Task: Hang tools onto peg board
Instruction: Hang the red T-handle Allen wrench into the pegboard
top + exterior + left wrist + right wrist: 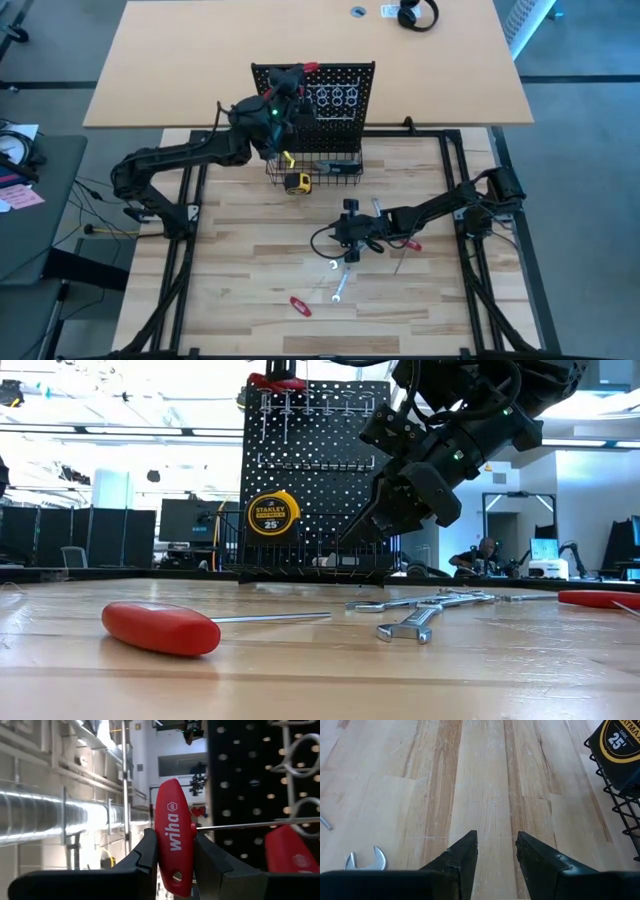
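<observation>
Left wrist view: the left claw (175, 865) is closed on the red handle of a T-handle key (173, 835), whose thin steel shaft runs sideways across the black peg board (240, 795). A second red handle (292, 852) already sits against the board just beside it. In the high view the left claw (283, 88) is at the board's upper corner on the left arm's side, above the wire basket (335, 178) holding a yellow tape measure (297, 182).

The step in hand is judged to be hanging this key on the board. The next move calls for lining the shaft up with a ring hook (302, 757), seating it, then releasing the handle.

The right claw (350, 243) hovers low over the wooden tabletop (250, 240), fingers parted and empty. Wrenches (338, 290) and red-handled tools (300, 306) lie loose on the tabletop, not yet hung.
</observation>
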{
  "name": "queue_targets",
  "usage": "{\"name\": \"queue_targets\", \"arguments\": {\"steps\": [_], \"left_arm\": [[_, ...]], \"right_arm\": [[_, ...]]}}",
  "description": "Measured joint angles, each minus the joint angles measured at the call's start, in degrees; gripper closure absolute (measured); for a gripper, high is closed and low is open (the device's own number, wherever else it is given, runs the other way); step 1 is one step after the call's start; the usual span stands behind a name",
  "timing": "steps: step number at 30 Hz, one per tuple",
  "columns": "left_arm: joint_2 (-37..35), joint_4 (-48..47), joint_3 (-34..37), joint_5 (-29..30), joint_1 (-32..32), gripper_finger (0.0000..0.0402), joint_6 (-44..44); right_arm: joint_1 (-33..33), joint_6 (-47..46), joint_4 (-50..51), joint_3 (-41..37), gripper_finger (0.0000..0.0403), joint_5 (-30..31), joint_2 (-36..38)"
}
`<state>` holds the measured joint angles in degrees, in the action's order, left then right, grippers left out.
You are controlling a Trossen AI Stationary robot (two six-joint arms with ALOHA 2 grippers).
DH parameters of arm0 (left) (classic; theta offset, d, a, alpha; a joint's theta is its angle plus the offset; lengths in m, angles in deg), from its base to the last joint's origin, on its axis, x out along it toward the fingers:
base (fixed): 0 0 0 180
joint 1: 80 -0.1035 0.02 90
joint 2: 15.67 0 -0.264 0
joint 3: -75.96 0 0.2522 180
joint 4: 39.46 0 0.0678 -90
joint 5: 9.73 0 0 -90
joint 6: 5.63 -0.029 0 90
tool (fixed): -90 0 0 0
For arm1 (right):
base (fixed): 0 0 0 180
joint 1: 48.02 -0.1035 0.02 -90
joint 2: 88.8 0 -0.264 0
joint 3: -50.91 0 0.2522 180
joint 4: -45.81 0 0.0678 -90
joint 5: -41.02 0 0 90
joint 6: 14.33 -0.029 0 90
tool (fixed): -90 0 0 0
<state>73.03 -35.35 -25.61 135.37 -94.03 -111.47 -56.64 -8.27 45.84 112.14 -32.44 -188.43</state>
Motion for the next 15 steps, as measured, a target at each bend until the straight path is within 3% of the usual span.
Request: {"name": "queue_targets", "arguments": {"steps": [8,15], "left_arm": [[0.0,-2.3,0.0,0.0,-0.5,0.0256,2.4],[0.0,-2.2,0.0,0.0,-0.5,0.0225,2.4]], "right_arm": [[0.0,0.0,0.0,0.0,0.0255,0.0,0.0],[0.0,0.0,0.0,0.0,0.0255,0.0,0.0]]}}
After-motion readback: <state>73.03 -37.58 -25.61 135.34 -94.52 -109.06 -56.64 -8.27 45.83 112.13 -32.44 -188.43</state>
